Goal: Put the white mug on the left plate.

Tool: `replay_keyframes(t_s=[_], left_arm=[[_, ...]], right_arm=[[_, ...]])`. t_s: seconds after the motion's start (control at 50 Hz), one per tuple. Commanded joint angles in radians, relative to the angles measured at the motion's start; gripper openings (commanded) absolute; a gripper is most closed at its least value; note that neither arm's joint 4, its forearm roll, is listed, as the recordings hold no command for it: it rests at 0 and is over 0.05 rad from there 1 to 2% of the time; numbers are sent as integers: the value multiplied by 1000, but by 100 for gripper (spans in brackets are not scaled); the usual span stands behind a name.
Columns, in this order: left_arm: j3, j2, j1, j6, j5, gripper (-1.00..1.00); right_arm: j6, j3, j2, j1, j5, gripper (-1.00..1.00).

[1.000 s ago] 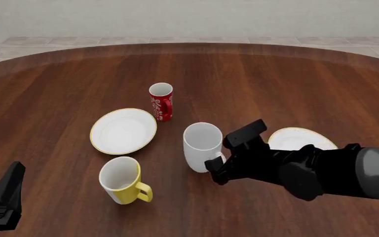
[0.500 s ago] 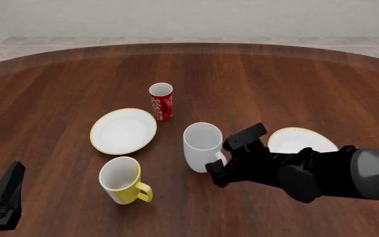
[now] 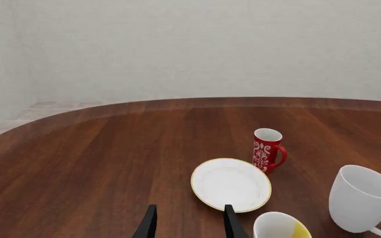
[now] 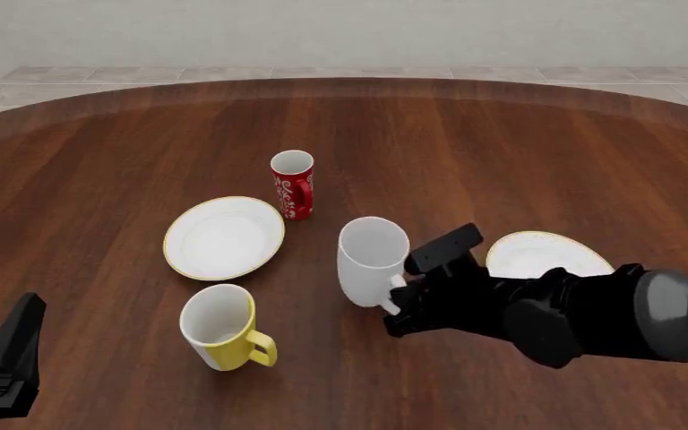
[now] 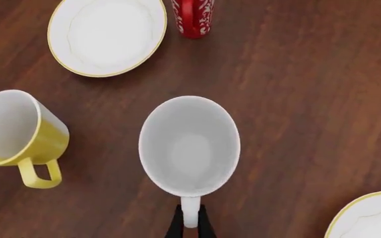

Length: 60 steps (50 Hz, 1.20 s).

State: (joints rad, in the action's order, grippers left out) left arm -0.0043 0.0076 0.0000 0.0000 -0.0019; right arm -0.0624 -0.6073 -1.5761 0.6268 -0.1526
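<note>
1. We see the tall glossy white mug [image 4: 372, 260] near the middle of the dark wooden counter [image 4: 500, 152], tilted a little, with its loop handle turned toward the near right.
2. Our right gripper [image 5: 189, 224] has its black fingers [image 5: 174, 225] closed on that handle; the right wrist view shows them pressed on either side of the white loop, just below the mug's open mouth [image 5: 189, 145].
3. In the left wrist view the mug [image 3: 361, 199] leans clearly; we cannot tell from any view whether its base touches the counter.
4. The round shallow white plate with a thin golden rim [image 4: 223, 237] lies flat to the left of the white mug, apart from it and bare.
5. A red mug with a white pattern [image 4: 293, 184] stands upright just beyond that plate's far right edge.
6. A yellow mug with a white inside [image 4: 222, 327] stands near the plate's near edge, its handle toward the near right.
7. A second white plate with a golden rim [image 4: 550, 252] lies to the right, partly hidden behind our right arm [image 4: 583, 313].
8. Our left gripper [image 3: 187, 224] sits at the near left corner of the counter, well apart from everything; its two dark fingers [image 3: 148, 225] stand spread with nothing between them, the left plate [image 3: 231, 184] lying ahead of them.
</note>
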Motion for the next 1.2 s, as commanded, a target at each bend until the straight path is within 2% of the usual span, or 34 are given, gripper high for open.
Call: replay_keyframes(t_s=[0.02, 0.28, 0.66, 1.0, 1.2], left_arm=[[0, 0, 0, 0, 0, 100], [0, 0, 0, 0, 0, 100], [0, 0, 0, 0, 0, 100], [0, 0, 0, 0, 0, 100], [0, 0, 0, 0, 0, 100]], right_arm=[[4, -3, 4, -1, 0, -100], [8, -9, 28, -2, 22, -100], [67, -66, 126, -16, 122, -100], [122, -188, 149, 5, 231, -100], [125, -241, 116, 17, 243, -100]])
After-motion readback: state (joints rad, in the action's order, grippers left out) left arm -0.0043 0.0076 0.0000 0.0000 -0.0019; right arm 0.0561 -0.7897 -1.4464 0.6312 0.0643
